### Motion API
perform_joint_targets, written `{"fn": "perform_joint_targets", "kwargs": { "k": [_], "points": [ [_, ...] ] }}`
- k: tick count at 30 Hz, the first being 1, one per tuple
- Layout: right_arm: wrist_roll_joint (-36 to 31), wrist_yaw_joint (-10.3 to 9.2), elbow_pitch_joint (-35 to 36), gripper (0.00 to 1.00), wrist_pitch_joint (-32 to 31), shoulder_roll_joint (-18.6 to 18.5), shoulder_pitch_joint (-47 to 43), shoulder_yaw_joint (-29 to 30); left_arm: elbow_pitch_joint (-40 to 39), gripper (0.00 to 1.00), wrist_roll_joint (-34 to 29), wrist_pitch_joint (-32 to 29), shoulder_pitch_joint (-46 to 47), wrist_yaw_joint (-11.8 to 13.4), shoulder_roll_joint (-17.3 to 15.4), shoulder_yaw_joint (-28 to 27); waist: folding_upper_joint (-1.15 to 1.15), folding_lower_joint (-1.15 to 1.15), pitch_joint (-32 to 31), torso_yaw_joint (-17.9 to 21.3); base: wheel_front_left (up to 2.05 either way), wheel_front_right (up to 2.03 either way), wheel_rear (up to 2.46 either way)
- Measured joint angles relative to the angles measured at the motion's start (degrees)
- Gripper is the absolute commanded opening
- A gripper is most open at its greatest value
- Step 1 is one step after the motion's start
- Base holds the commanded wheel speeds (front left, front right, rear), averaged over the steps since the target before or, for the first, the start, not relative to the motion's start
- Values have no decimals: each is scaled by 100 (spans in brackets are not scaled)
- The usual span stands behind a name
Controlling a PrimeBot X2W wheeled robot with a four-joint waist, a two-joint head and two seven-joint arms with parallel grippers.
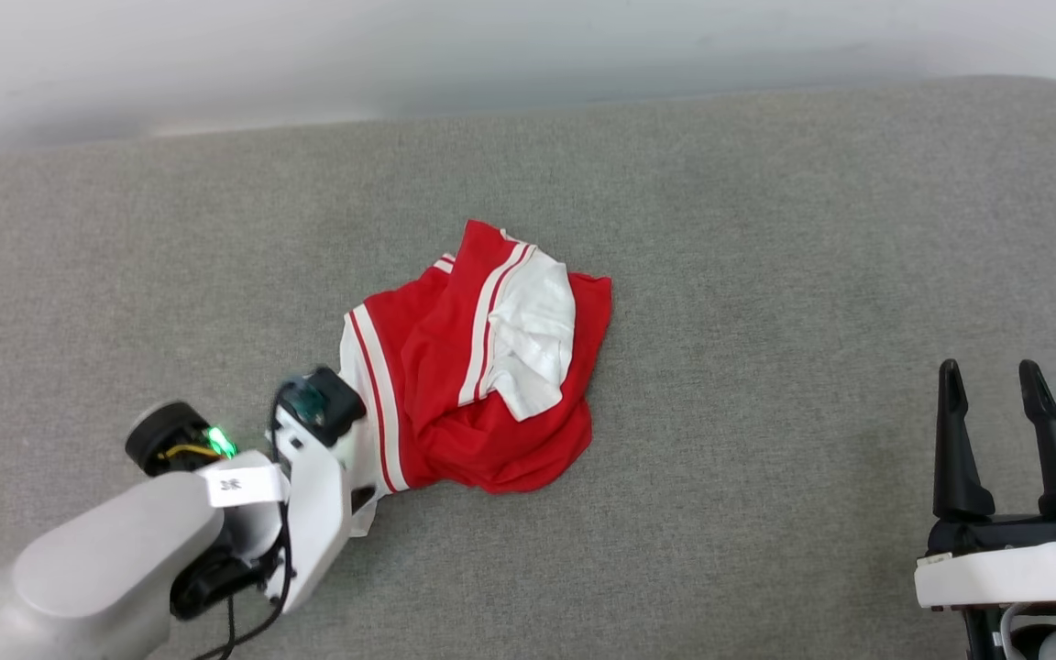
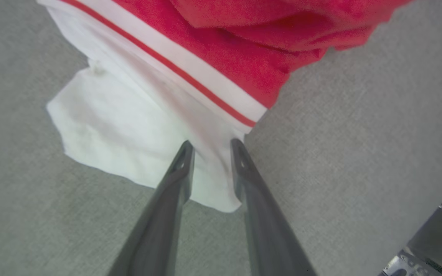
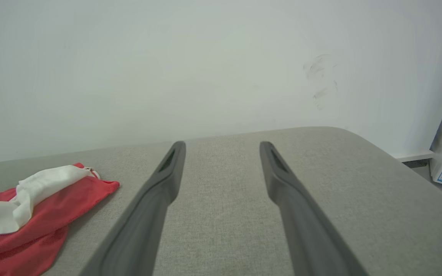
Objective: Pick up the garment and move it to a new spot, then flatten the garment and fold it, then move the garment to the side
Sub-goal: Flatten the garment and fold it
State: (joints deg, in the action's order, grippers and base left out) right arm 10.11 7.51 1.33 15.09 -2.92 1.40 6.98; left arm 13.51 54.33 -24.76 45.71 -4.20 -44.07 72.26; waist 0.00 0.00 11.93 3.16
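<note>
Garment (image 1: pixel 482 385) on grey surface (image 1: pixel 766 275), white wall (image 1: pixel 491 46) behind; right hand (image 1: pixel 989 368) spread, left hand (image 2: pixel 211 142) unclear.

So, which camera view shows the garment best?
The head view: the whole crumpled garment lies on the grey surface. The left wrist view gives its white part and striped trim close up; the right wrist view catches one side, low left.

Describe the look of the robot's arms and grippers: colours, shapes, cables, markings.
The left arm has a rounded pale grey forearm, white wrist housing, black joints, a white label, a black cable and a green light. The left gripper has two long, tapering dark grey fingers, slotted near the tips. The right gripper has matching fingers on a black base and white housing.
</note>
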Motion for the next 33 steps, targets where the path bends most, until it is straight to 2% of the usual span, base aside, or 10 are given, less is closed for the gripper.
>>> {"fn": "perform_joint_targets", "kwargs": {
  "k": [7, 14, 19, 22, 25, 28, 30, 33],
  "points": [
    [-304, -1, 335, 100, 0, -2, 172, 59, -132, 100, -493, 1863, -146, 876, 20, -630, 0, 1, -250, -58, 0, 0, 0],
    [-942, 0, 809, 100, 1, -19, 884, -4, -133, 100, -667, 3640, -710, 1923, 237, -1230, 0, 1, -405, -270, 0, 0, 0],
    [-1076, 0, 893, 100, 0, -423, 1544, -302, -156, 100, -991, 3961, -1250, 2551, 444, -1876, 0, 1, -433, -388, 0, 0, 0],
    [-1063, 0, 760, 100, 0, -695, 1913, -538, -544, 100, -1490, 3977, -1627, 2861, 719, -2715, 0, 1, -418, -451, 0, 0, 0],
    [-1004, 0, 450, 100, 0, -1007, 2240, -915, -818, 100, -2059, 3983, -2245, 3063, 995, -3398, 0, 0, -397, -504, 0, 0, 0],
    [-879, 0, 36, 100, 1, -1322, 2551, -1403, -1074, 100, -2554, 3983, -2732, 3143, 1322, -4006, 0, 1, -379, -528, 0, 0, 0],
    [-780, 0, -283, 100, -123, -1540, 2811, -1808, -1204, 100, -2849, 3983, -2995, 3140, 1525, -4387, 0, 0, -356, -543, 0, 0, 0],
    [-405, 0, -587, 100, -728, -1882, 3388, -2583, -1330, 100, -3257, 3983, -3311, 2981, 1820, -4807, 0, 1, -289, -549, 0, 0, 0]
  ]
}}
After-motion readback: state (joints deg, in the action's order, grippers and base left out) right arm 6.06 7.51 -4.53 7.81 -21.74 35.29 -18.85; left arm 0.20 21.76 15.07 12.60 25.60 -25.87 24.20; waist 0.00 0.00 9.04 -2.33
